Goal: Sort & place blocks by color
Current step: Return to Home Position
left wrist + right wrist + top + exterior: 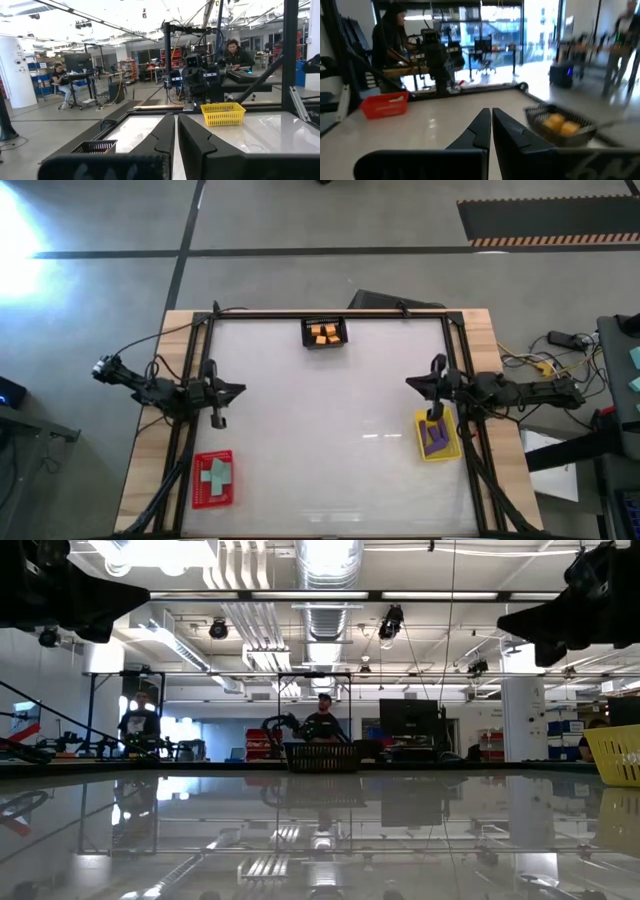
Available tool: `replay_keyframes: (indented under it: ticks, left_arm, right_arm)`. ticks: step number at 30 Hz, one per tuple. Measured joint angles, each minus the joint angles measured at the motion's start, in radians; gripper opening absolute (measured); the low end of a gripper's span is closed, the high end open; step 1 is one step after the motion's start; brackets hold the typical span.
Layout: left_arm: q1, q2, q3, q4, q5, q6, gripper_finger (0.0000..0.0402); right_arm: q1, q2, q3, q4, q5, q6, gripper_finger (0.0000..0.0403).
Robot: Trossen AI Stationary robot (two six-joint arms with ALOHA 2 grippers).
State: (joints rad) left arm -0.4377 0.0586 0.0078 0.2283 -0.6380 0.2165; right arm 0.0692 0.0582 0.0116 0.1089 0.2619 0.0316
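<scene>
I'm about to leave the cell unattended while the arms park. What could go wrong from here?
The right arm's wrist hangs just over the yellow perforated plastic tray holding the purple blocks; a low retreat could clip its rim. That tray sits close to the table's right black frame rail, so a knock might jam or tip it. The shut left pincer and right pincer carry nothing, so a drop seems unlikely.

in the high view, a red tray [199, 492] at lower left holds mint-green blocks [215, 473]. a yellow tray [448, 453] at the right holds purple blocks [434, 437]. a black mesh tray [325, 345] at top centre holds orange blocks [325, 332]. the tabletop [330, 410] is glossy white inside a black frame [330, 315], with pale wood edges [490, 380]. the floor [300, 220] is grey with dark seams. a black strip [545, 220] at upper right has a yellow-and-black striped edge. the left arm [165, 392] and right arm [510, 390] are black.
</scene>
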Motion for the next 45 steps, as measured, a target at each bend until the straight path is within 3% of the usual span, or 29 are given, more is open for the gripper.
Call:
replay_keyframes:
  ticks: [8,17,45]
  left_arm:
    - [0.0,0.0,-0.001,0.0,0.0,0.0,0.0006]
    - [0.0,0.0,-0.002,0.0,0.0,0.0,0.0006]
    - [0.0,0.0,-0.003,0.0,-0.001,0.0,0.0006]
  right_arm:
    - [0.0,0.028,0.0,-0.054,0.0,0.062,0.0009]
    - [0.0,0.036,0.0,-0.056,0.0,-0.042,0.0009]
    - [0.0,0.036,-0.001,-0.058,0.0,-0.032,0.0009]
